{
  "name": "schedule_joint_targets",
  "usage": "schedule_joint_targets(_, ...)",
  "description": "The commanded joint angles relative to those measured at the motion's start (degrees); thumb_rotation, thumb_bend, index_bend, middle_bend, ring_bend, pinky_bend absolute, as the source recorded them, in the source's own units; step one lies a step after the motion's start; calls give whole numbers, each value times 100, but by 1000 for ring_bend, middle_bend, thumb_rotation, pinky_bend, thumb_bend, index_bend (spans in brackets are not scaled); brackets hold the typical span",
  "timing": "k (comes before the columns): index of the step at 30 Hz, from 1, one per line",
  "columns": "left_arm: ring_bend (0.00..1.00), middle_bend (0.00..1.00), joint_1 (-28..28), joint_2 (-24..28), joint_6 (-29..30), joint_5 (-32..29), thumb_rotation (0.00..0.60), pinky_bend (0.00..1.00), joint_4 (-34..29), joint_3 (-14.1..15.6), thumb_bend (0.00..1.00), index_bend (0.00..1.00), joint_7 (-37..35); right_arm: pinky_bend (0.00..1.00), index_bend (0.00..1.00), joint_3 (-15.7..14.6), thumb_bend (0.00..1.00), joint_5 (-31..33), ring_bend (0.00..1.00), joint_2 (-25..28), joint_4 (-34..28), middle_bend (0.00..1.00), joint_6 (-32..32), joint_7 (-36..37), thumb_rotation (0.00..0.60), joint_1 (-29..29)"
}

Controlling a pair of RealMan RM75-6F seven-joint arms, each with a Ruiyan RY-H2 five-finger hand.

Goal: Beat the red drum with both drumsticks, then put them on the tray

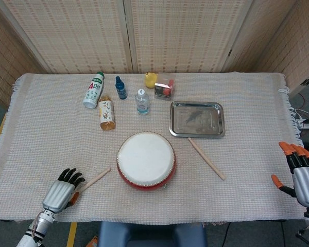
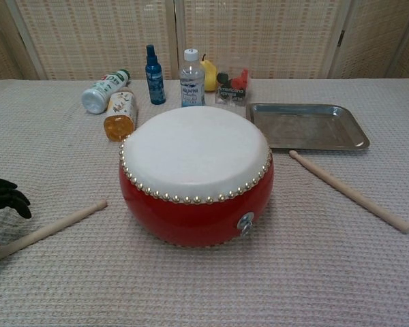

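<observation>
The left robot hand rests on the worktop at the butt end of the left drumstick, fingers spread above it; whether it grips the stick cannot be determined. The red drum sits just beyond the stick's tip. The right robot hand is open, holding nothing. The right drumstick lies between it and the drum, touching the tray.
</observation>
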Motion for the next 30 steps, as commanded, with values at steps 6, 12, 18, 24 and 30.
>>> schedule_joint_targets(6, 49, 124, 74, -196, -256, -363, 600, 101, 32, 6, 444, 185, 435, 134, 48, -7, 193, 54, 22, 18, 23, 107, -58, 56, 600, 0)
schedule_joint_targets(12, 36, 102, 125, -277, -286, -571, 600, 102, 54, -58, 421, 128, 557, 134, 48, -23, 192, 55, 22, 37, -16, 107, -89, 53, 600, 0)
schedule_joint_targets(18, 48, 148, 134, -328, -222, -576, 600, 112, 182, -129, 422, 398, 503, 134, 48, -23, 192, 33, 22, 43, -31, 107, -44, 63, 600, -18)
schedule_joint_targets(24, 109, 272, 146, -379, -75, -443, 600, 134, 463, -183, 425, 616, 296, 134, 48, -25, 192, 14, 22, 58, -56, 107, -37, 78, 600, -20)
schedule_joint_targets(30, 112, 283, 153, -322, 13, -367, 600, 134, 782, -231, 426, 620, -11, 134, 48, -26, 192, -4, 22, 85, -99, 107, -24, 76, 600, -25)
